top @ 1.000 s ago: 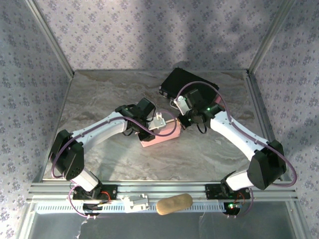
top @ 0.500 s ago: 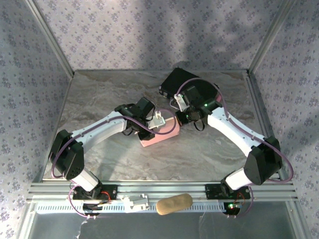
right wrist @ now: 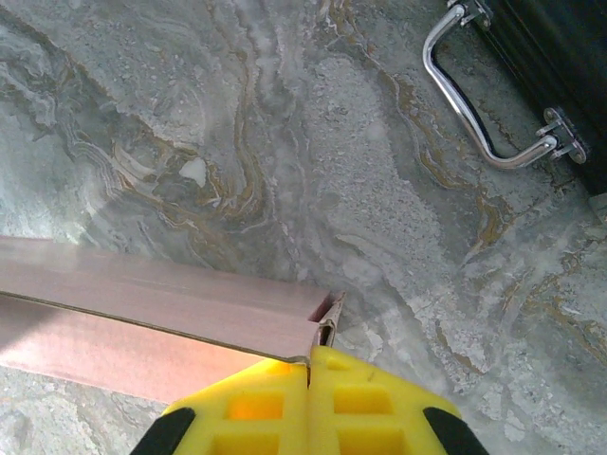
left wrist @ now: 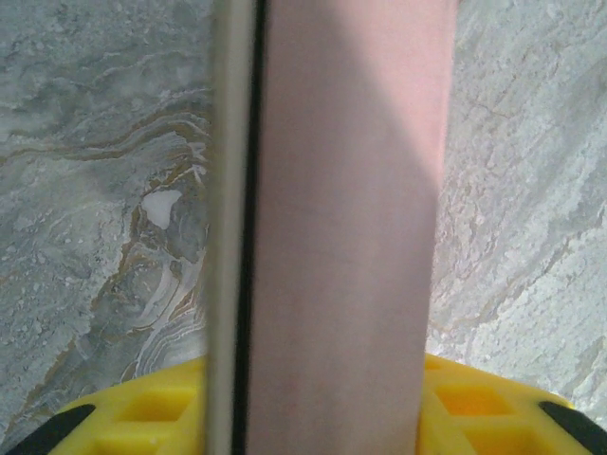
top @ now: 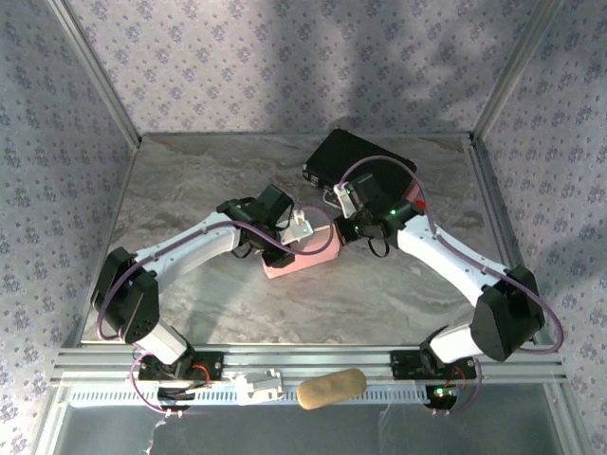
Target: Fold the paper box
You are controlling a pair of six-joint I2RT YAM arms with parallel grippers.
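The paper box (top: 308,256) is a slim pale pink folded shape lying on the marble table, mid-centre. My left gripper (top: 302,227) reaches in from the left over its upper edge. In the left wrist view the pink box (left wrist: 351,237) runs straight up between the yellow fingers (left wrist: 493,408), with my left gripper (left wrist: 318,398) partly open across it; a blurred flap edge runs down its left side. My right gripper (top: 340,224) meets the box's right end. In the right wrist view my right gripper (right wrist: 310,365) is shut, pinching the corner flap of the box (right wrist: 142,313).
A black hard case (top: 356,159) lies at the back right, its chrome handle (right wrist: 474,104) close beyond my right gripper. A tan oblong object (top: 332,389) and a white part (top: 258,387) rest on the front rail. Metal frame posts and patterned walls border the table (top: 190,190).
The right arm's wrist has shifted slightly toward the box's end and its elbow has moved a little. The box and the left arm have barely moved.
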